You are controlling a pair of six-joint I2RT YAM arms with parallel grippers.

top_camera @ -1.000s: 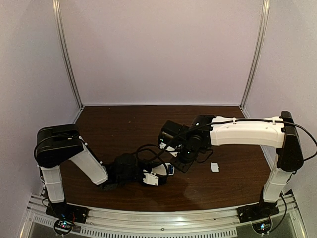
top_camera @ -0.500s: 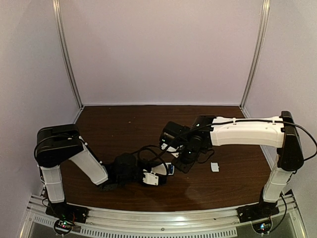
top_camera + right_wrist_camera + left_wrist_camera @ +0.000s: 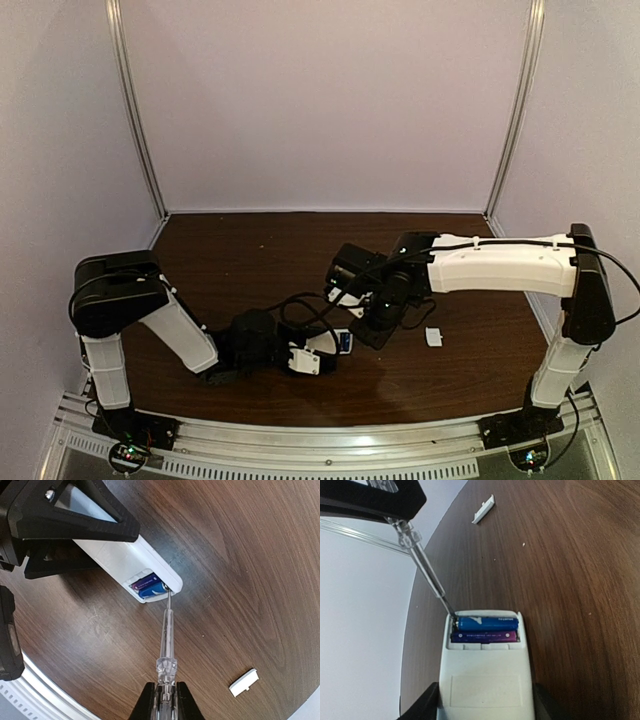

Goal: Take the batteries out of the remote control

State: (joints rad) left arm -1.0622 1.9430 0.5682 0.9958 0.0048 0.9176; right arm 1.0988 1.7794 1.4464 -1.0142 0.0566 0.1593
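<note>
My left gripper (image 3: 485, 707) is shut on the white remote control (image 3: 487, 680), which lies flat on the table with its battery bay open at the far end. Two batteries (image 3: 485, 630) lie side by side in the bay, one blue and one purple. My right gripper (image 3: 165, 700) is shut on a clear-handled screwdriver (image 3: 166, 645); its tip sits at the corner of the bay by the blue battery's end (image 3: 152, 589). In the top view the remote (image 3: 322, 350) lies between the two grippers, with the right gripper (image 3: 375, 320) just beyond it.
The small white cover piece (image 3: 434, 337) lies on the brown table to the right of the right gripper; it also shows in the right wrist view (image 3: 244, 682) and in the left wrist view (image 3: 484, 509). Black cables loop over the left wrist (image 3: 300, 310).
The right gripper has shifted slightly to the right and toward the remote's open end. The left arm and the remote have not moved.
</note>
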